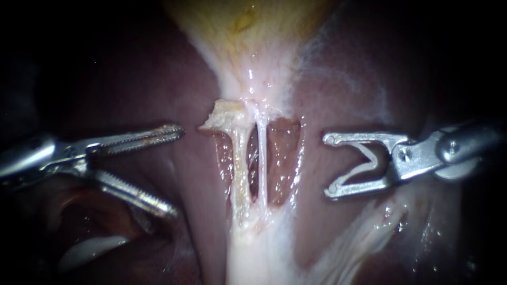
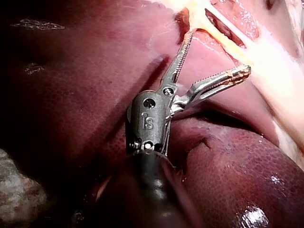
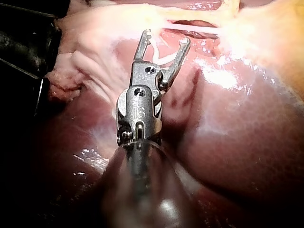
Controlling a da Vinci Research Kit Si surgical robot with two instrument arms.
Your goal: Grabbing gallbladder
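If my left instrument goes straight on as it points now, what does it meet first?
Probably the thicker yellowish tube, straight ahead of the left instrument; depth is unclear, so the liver may come first.

**Bright centre, dark margins**

In the endoscope view light comes from the camera's side: the pale gallbladder [image 1: 248,31] and the tubes [image 1: 261,158] glow, with wet glints, while the liver [image 1: 158,79] dims to black toward its outer edges. The right instrument [image 1: 329,164] flashes glare off its metal; the left instrument [image 1: 178,171] is duller. In the left wrist view that instrument throws a dark shadow across the liver beside it. In the right wrist view white glare spots the wet liver.
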